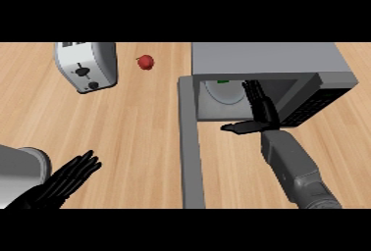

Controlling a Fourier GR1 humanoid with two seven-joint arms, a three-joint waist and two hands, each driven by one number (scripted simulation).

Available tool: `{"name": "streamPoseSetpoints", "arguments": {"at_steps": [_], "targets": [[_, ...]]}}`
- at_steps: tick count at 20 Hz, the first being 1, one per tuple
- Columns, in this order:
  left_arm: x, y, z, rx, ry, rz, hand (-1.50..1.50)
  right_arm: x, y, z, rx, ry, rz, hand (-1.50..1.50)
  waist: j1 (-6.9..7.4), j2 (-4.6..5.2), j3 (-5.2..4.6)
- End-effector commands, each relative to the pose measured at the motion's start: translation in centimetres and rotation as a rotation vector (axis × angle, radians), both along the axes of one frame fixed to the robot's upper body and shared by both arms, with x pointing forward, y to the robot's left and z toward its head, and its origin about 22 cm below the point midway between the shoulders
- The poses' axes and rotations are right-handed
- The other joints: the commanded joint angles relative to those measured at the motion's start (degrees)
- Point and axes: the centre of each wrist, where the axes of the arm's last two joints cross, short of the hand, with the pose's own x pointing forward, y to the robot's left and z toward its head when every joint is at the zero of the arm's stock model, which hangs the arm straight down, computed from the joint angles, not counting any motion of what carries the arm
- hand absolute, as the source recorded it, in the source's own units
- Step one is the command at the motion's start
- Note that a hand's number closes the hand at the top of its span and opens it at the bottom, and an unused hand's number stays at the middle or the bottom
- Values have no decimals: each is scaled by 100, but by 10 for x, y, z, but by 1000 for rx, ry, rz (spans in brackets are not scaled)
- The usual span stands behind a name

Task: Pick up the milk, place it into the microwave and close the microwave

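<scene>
Fingers of the right hand (261,110) reach straight and open into the grey box-shaped microwave (268,59), likely releasing the unseen milk; left hand (69,179) rests open on the wooden bench (130,127).

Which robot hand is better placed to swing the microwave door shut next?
Probably the left robot hand: it is on the outer side of the open door, while the right one reaches into the microwave opening. The left robot hand rests open near the lower left edge.
</scene>
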Motion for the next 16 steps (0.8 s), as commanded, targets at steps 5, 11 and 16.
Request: {"name": "streamPoseSetpoints", "arguments": {"at_steps": [5,11,16], "targets": [[26,-20,-9,45,-15,-39,150,-78,-32,-65,-48,89,-41,-150,-208,-45,-13],[45,-43,-21,135,7,-45,150,-121,-60,-80,-77,71,-97,-150,-236,-33,-20],[70,-65,-24,201,-38,-116,150,-165,-89,-87,-45,41,-143,-150,-357,-25,-30]]}}
